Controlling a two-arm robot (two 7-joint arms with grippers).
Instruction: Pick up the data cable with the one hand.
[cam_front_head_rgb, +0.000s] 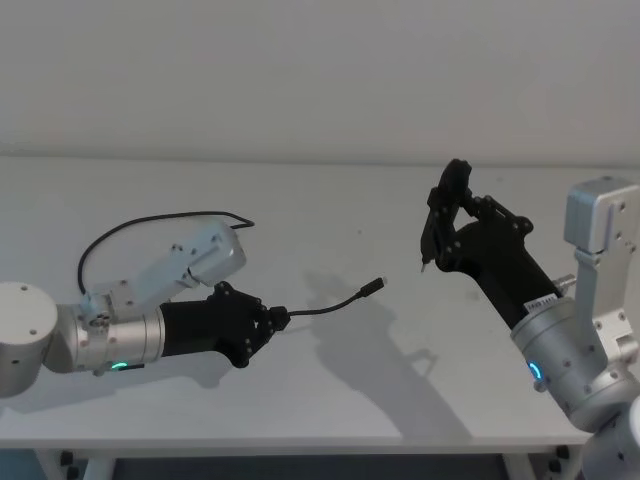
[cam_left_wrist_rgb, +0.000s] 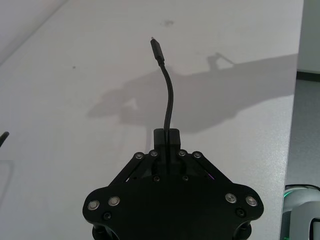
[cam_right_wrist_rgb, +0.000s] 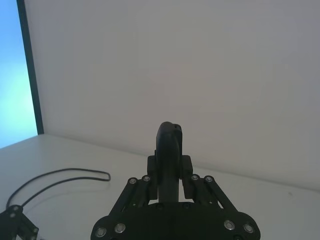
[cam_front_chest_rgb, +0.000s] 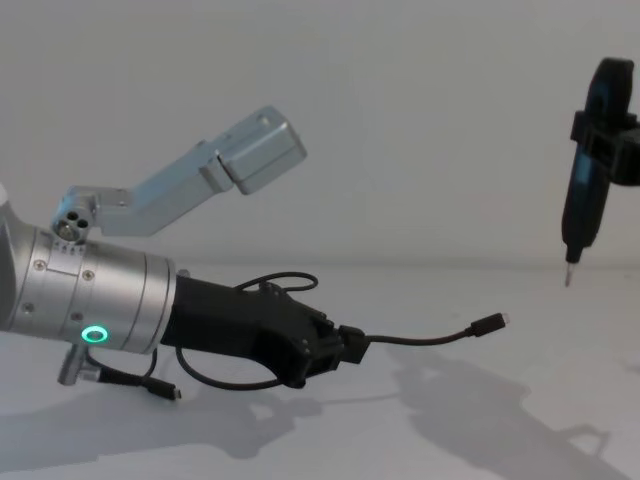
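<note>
Black data cable (cam_front_head_rgb: 322, 309) in left pincer (cam_front_head_rgb: 280, 320), tip pointing rightward

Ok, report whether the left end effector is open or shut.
Shut: the black angular left end effector pinches the thin black data cable, plug end sticking out beyond it.

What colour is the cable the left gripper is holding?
The cable is black, plug included; the left wrist view shows it best.
</note>
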